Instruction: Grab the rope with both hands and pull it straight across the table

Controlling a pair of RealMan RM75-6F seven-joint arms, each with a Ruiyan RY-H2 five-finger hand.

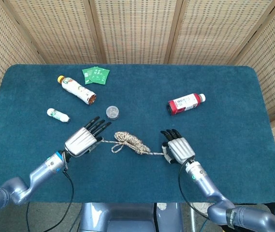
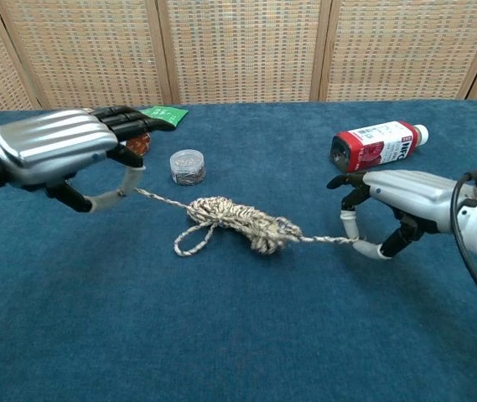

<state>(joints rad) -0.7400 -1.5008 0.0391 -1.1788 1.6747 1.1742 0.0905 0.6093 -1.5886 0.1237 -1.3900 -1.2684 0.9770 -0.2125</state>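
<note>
Pinching opposite ends of the speckled beige braided rope (image 2: 238, 223), the left hand (image 2: 58, 151) and right hand (image 2: 397, 205) are drawing it taut; a tangled bundle is lying mid-surface (image 1: 234, 111), so straightening is unfinished.

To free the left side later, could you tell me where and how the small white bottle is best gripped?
Grip the small white bottle across its middle, coming from above. It lies on its side on the table, apart from other items, so its round body is open.

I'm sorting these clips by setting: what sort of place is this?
Probably a robot test bench, not a home: a blue felt table, woven screens closing it in, and stray props like a red bottle and rope.
</note>
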